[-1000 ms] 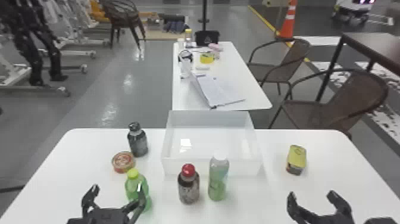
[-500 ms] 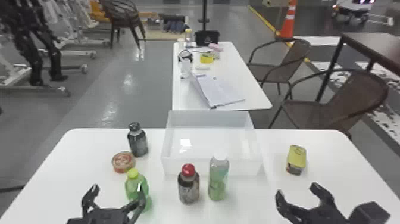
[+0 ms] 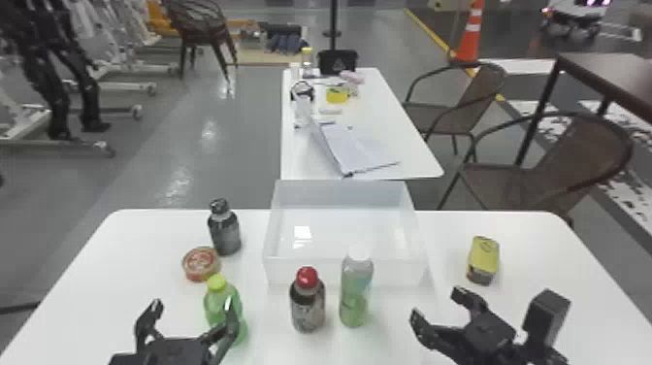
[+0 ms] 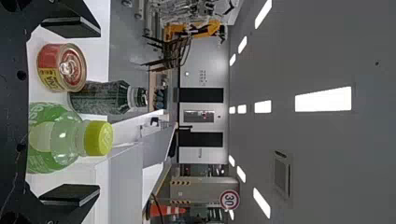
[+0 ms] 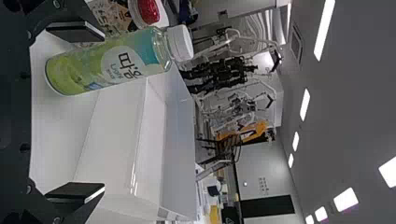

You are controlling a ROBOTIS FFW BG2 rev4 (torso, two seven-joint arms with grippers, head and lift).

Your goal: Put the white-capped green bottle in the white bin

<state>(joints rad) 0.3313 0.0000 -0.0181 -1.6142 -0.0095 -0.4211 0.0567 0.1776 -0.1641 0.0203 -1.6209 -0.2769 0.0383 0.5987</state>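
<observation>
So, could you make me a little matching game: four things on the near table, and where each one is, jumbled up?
1. White-capped green bottle
2. Red-capped bottle
3. Yellow can
4. Black-capped bottle

A. Right of the white bin
B. Between the lime-capped bottle and item 1
C. Left of the bin, beside the flat round can
D. Between item 2 and the right gripper

Pairs: 1-D, 2-B, 3-A, 4-C

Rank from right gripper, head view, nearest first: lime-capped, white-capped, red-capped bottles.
1. White-capped bottle, in front of the bin.
2. Red-capped bottle, to its left.
3. Lime-capped bottle, farther left, by the left gripper.
</observation>
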